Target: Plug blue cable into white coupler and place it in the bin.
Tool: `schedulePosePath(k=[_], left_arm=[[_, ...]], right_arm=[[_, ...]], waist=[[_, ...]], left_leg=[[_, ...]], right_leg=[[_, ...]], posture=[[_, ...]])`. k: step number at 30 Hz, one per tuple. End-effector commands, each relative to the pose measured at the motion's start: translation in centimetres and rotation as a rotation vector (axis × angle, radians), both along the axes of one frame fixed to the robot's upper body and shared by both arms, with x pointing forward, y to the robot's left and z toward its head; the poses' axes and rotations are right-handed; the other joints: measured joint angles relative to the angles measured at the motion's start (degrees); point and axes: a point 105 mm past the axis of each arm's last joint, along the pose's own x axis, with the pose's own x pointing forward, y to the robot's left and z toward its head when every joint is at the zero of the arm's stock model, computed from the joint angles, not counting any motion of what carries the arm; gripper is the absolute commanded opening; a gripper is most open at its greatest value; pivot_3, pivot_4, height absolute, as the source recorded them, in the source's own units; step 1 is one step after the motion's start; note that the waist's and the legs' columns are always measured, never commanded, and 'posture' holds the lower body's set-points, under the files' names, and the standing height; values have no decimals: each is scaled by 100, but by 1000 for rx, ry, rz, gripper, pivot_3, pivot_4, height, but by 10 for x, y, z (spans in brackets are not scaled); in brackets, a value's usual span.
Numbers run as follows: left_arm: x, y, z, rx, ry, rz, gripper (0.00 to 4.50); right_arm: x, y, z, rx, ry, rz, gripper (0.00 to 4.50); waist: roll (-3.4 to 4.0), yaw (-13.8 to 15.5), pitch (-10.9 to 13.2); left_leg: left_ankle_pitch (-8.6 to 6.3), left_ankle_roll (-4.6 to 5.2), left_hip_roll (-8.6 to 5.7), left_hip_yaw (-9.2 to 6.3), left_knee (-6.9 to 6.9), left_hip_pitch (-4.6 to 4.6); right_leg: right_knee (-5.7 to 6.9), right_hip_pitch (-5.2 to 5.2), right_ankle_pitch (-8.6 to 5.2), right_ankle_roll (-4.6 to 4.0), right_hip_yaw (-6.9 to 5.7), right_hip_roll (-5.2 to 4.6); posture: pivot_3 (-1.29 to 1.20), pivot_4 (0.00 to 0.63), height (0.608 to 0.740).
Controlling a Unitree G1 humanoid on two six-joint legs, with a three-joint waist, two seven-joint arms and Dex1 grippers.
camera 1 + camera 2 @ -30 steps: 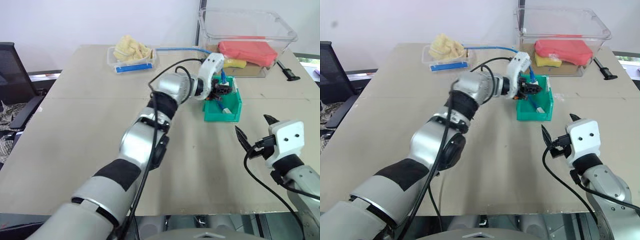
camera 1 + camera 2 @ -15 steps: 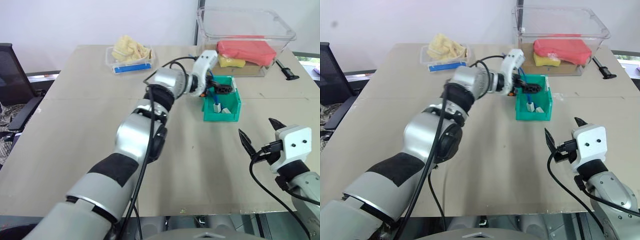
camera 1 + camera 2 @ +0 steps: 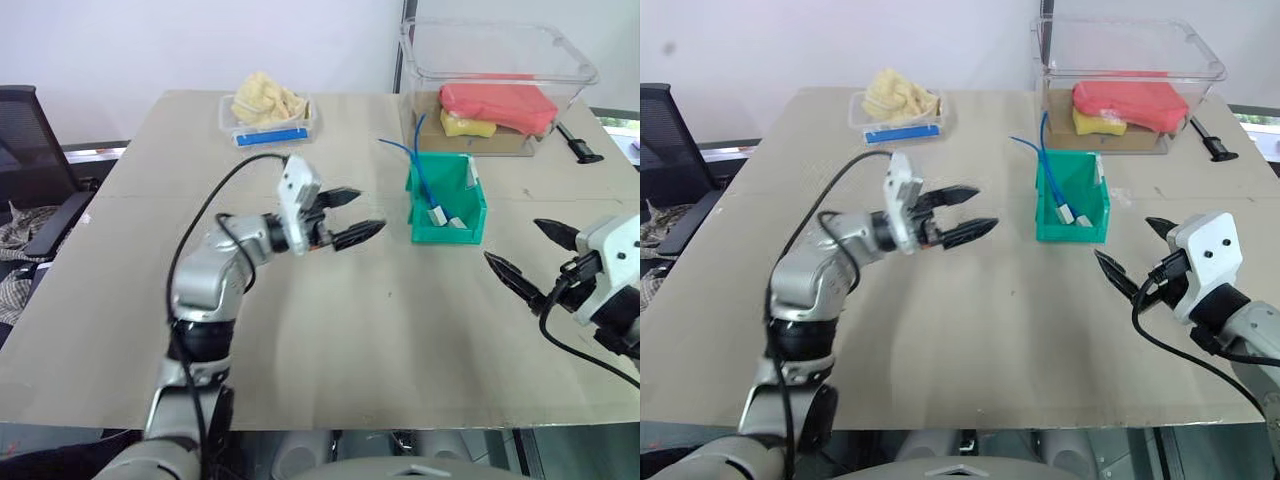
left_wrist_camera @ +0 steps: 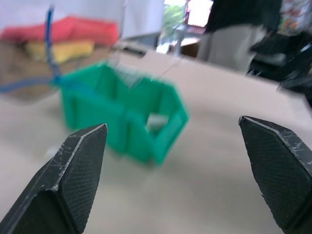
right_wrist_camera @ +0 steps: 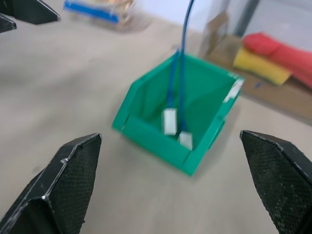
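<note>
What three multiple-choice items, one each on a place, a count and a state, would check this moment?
1. Where do the blue cable's plug ends lie?
A. in the green bin
B. on the bare table
C. in the clear tub

2. How many white blocks sit in the bin?
A. none
B. two
C. five

3. How is the left gripper?
A. shut on the cable
B. open and empty
C. shut on the bin

Answers:
1 A: the blue cable runs down into the green bin.
2 B: two white blocks on the bin floor.
3 B: the left gripper has spread fingers, nothing between.
</note>
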Motion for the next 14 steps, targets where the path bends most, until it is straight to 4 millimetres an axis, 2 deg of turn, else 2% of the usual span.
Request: schedulePosePath(k=[1, 8, 14], left_arm=[[-20, 20, -4, 30, -49, 10, 4422], [-43, 57, -26, 83, 11, 85, 4422], [-53, 71, -35, 111, 47, 109, 4422]], right_arm=[[-10, -6, 2, -40, 29, 78, 4500], [-25, -28, -10, -67, 106, 76, 4500], [-32, -37, -19, -69, 118, 52, 4500]], waist=[[-1, -1, 0], [-2, 16, 1], [-2, 7, 1]], left_leg=[[-1, 1, 0, 0, 1, -2], [-2, 4, 4, -14, 0, -4], [-3, 4, 6, -8, 2, 0]], right_leg=[[-1, -1, 1, 1, -1, 1], [-1, 2, -2, -2, -13, -6], [-1, 2, -13, -19, -10, -20]], posture=[[0, 150, 740], [0, 150, 740], [0, 150, 740]])
